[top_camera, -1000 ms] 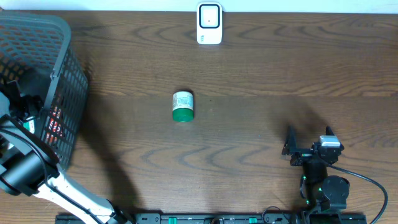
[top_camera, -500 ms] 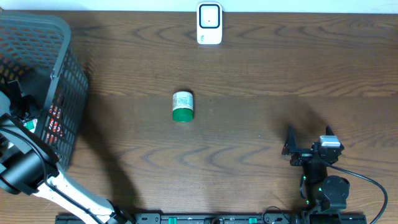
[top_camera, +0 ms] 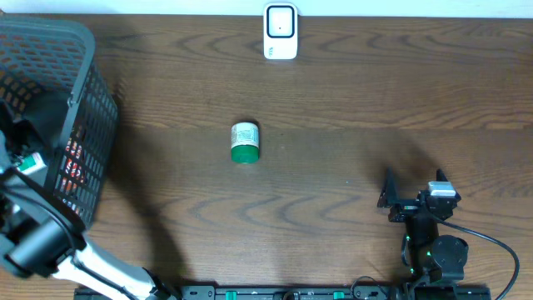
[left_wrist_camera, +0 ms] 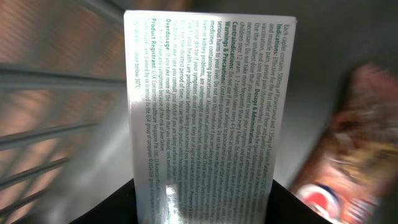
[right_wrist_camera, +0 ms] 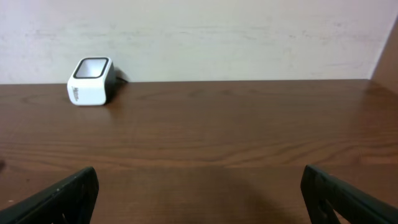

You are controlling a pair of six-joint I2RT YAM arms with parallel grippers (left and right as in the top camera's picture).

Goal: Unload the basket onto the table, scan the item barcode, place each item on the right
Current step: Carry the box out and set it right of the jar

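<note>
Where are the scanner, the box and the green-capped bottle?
scanner (top_camera: pixel 281 32), overhead view, on the middle of its white body.
box (left_wrist_camera: pixel 208 106), left wrist view, on its printed panel.
bottle (top_camera: pixel 244 134), overhead view, on its white label.

The box (left_wrist_camera: pixel 208 118) sits in the left tool (top_camera: pixel 25 154), inside the basket (top_camera: pixel 79 50); the bottle (top_camera: pixel 244 142) lies to its right on the surface (top_camera: pixel 375 100), with the scanner (top_camera: pixel 281 32) beyond.

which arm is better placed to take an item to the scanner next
Left. The left gripper is inside the basket, closed on a medicine box that fills its wrist view. The right gripper sits open and empty, far from both basket and scanner.
</note>
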